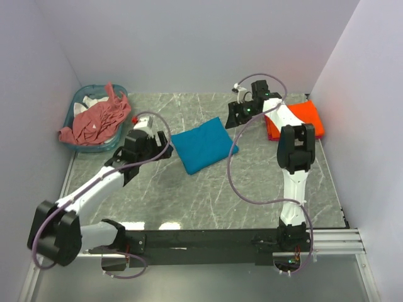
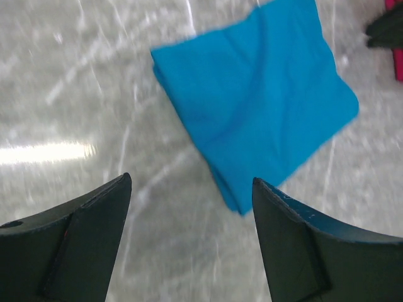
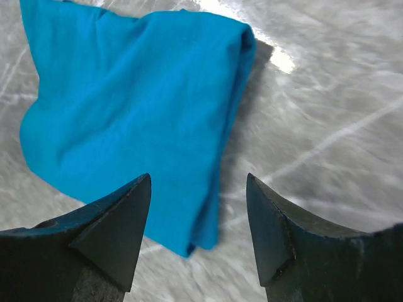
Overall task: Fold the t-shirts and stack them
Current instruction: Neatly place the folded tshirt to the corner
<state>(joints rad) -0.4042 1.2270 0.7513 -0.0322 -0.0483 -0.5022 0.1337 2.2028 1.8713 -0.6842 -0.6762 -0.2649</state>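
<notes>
The folded teal-blue t-shirt (image 1: 203, 145) lies flat mid-table, right between the two arms. The left gripper (image 2: 192, 185) hangs just off its left edge and the right gripper (image 3: 198, 179) just off its far right corner. Both stand wide open with nothing between their fingers.

The folded rectangle's longer side runs left to right, its right end tipped a little toward the far wall. That end points roughly at the folded orange t-shirt (image 1: 303, 117), which sits at the far right of the table partly under the right arm.

I'd say the stacking turns on that: the blue one has to travel right and slightly far, and the right arm is plainly nearer the orange one. The salmon-pink t-shirt (image 1: 94, 121) is heaped unfolded in the teal basket (image 1: 74, 107) at the far left, nearest the left arm.
</notes>
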